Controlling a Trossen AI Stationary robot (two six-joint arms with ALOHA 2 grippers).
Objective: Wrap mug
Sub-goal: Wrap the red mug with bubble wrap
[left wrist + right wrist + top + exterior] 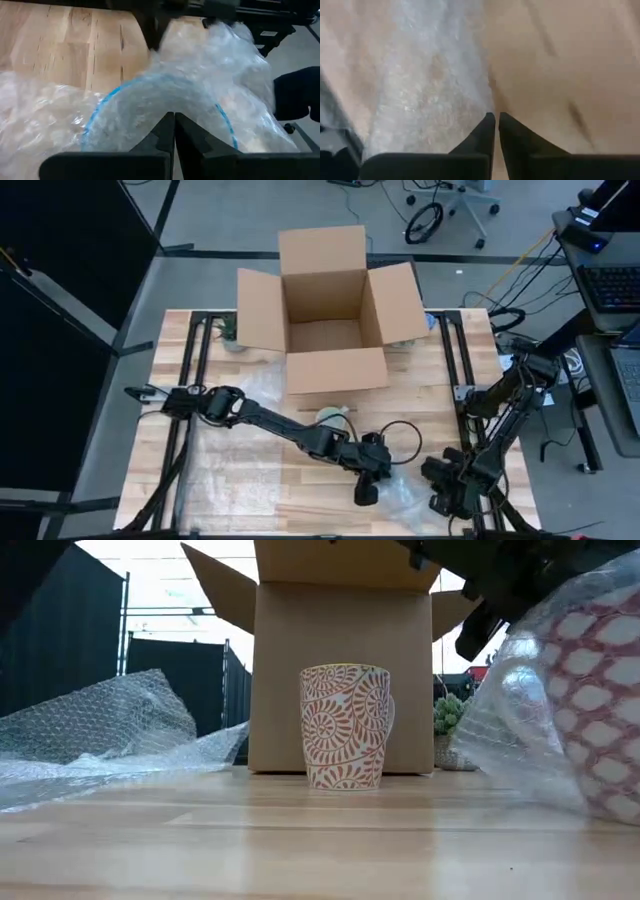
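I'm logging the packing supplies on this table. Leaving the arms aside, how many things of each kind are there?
Cardboard box: 1
Bare mug: 1
Bubble-wrapped patterned bundle: 1
Loose bubble-wrap sheet: 1
Small potted plant: 2
Total: 6

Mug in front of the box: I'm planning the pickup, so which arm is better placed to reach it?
Probably left. In the high view its arm lies right beside the mug, with the left gripper just past it at the bubble wrap. The right gripper sits farther off, near the table's front right corner.
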